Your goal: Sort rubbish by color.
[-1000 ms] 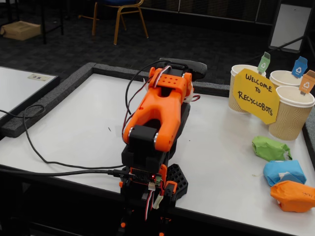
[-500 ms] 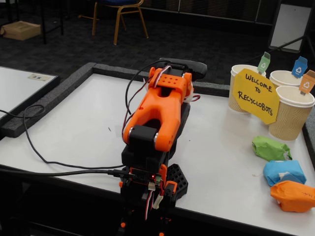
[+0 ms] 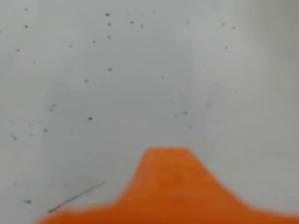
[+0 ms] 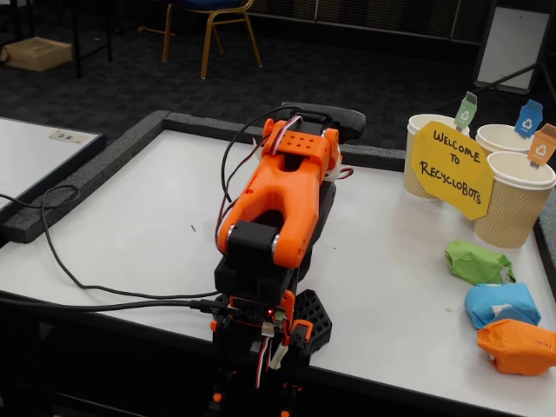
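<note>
On the white table (image 4: 156, 226), near edge, orange arm (image 4: 282, 195) folded back on its base, nose pointing to the far side. Claw itself hidden behind the arm body in the fixed view; wrist view gives only a blurred orange part of the claw (image 3: 168, 186) low in the picture, over bare speckled tabletop with a thin dark scratch to its left. Cannot tell if the claw is released or clenched; nothing seen in it.

Three paper wads lie at the right edge of the table, well apart from the arm and the claw end, to its right in the fixed view: green wad (image 4: 478, 261) farthest back, blue wad (image 4: 501, 304) just in front of it, orange wad (image 4: 518, 346) nearest, touching or almost touching the blue one.

Beyond the wads, far right: three paper cups (image 4: 514, 200) with small coloured flags, yellow sign (image 4: 450, 168) leaning against them.

Black cable (image 4: 78, 278) trails off the table's left side
</note>
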